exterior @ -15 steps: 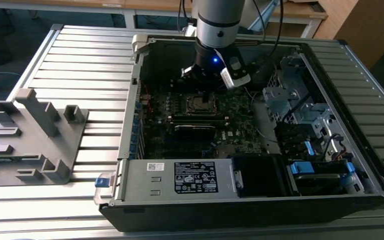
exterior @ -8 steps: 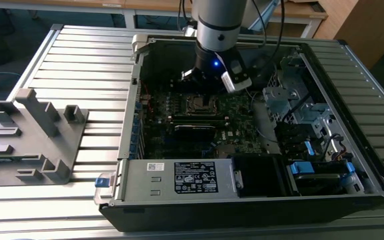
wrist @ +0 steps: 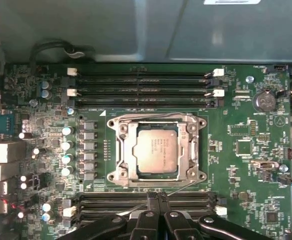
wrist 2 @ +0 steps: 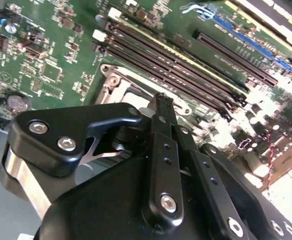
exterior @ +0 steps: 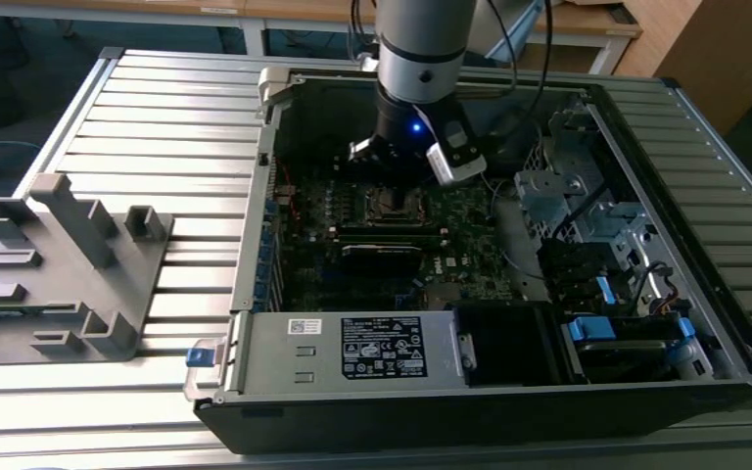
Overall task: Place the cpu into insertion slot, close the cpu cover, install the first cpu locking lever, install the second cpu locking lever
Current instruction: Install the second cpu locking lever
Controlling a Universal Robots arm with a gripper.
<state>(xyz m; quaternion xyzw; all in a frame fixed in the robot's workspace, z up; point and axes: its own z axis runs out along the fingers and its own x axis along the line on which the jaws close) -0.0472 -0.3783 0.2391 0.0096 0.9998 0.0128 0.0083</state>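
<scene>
Cpu [wrist: 156, 150] under one cpu cover [wrist: 192, 150]

**Black end effector above a green motherboard**

The black end effector [wrist 2: 161, 102], with its linkages and silver screws, fills the foreground; its narrow fingers [wrist 2: 162, 107] are pressed together at the tip. Behind it lies a green motherboard [wrist 2: 50, 55]. The fingertip sits over a silver cpu cover [wrist 2: 116, 86], beside long black memory slots [wrist 2: 176, 67]. A round coin battery [wrist 2: 16, 102] sits near one edge.

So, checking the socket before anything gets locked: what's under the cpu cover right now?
Through the window of the cpu cover, lying flat, the cpu shows its grey metal top. The cpu's edges and the socket contacts beneath are covered.
</scene>
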